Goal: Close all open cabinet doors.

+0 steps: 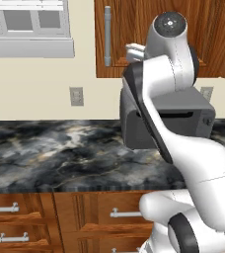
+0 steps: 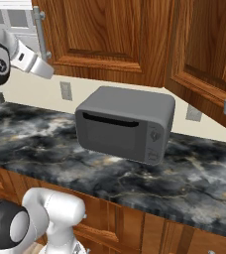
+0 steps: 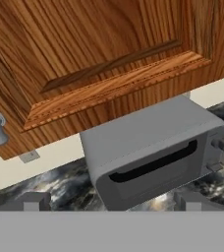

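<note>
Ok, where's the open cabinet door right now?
The open cabinet door hangs at the upper right of the right base view, swung out over the counter, just right of the microwave.

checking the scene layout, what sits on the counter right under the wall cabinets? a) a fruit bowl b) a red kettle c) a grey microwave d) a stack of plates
c: a grey microwave stands on the dark marble counter, below the wooden cabinet doors, as the hand view shows too.
</note>
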